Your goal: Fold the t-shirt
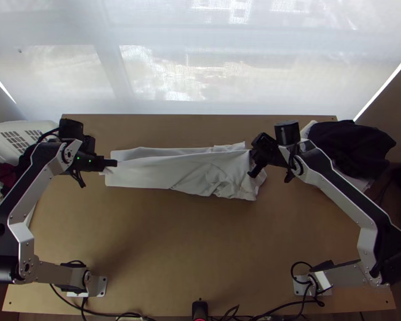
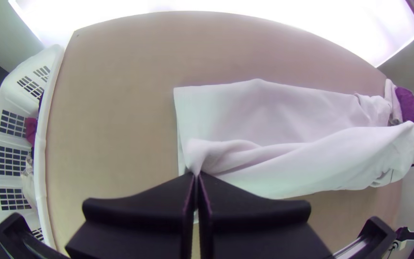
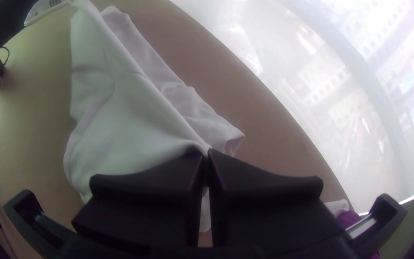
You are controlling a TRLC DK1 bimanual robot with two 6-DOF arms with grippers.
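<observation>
Top view, from where I stand: the white t-shirt [image 1: 174, 171] lies lengthwise on the table [image 1: 174, 241], partly folded over, on the right of the white basket [image 1: 1, 128]. At the shirt's end nearer the basket, the left gripper [image 1: 113, 162] has its fingers pressed together on a gathered bit of the upper layer. At the end farther from the basket, the right gripper [image 1: 253, 162] pinches that layer too, beside rumpled cloth. Farthest from the basket sits a dark heap [image 1: 355, 142].
</observation>
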